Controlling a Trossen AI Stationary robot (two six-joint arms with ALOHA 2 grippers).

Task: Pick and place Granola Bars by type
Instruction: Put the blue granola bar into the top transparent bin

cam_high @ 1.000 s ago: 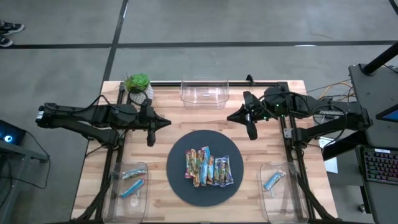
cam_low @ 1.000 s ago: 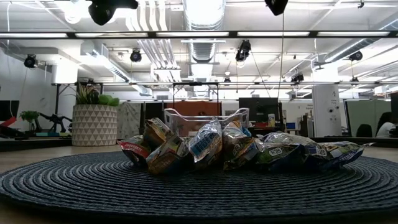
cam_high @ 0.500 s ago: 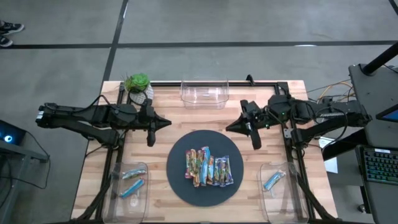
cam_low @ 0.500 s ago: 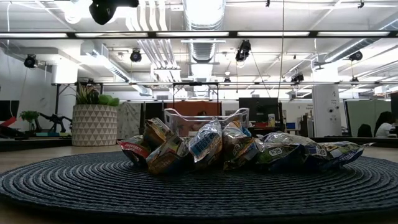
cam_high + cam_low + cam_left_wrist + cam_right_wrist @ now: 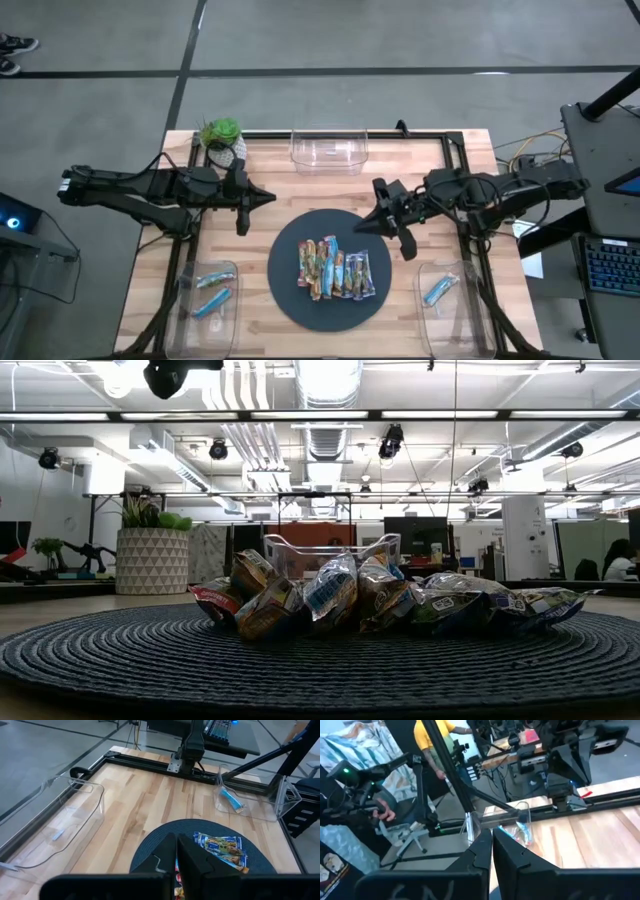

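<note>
Several granola bars (image 5: pixel 335 270) in blue, green and brown wrappers lie side by side in the middle of the dark round mat (image 5: pixel 288 290); the low view shows them as a heap (image 5: pixel 380 600). My left gripper (image 5: pixel 268 198) hovers shut above the table, left of the mat's far edge, and its fingers (image 5: pixel 176 855) point toward the mat. My right gripper (image 5: pixel 358 226) hovers shut over the mat's far right rim, empty. In the right wrist view its fingers (image 5: pixel 491 845) point toward the table's left side.
A clear bin (image 5: pixel 212 295) at the near left holds two bars. Another bin (image 5: pixel 445 290) at the near right holds one blue bar (image 5: pixel 438 290). A third clear bin (image 5: pixel 329 150) stands at the far edge beside a potted plant (image 5: pixel 222 135). A person (image 5: pixel 437 740) stands beyond the table's left side.
My right gripper has swung from the far right of the table toward the near edge and the mat. Its tip is now over the mat's far right rim, and it has stayed shut. The bars have not moved.
</note>
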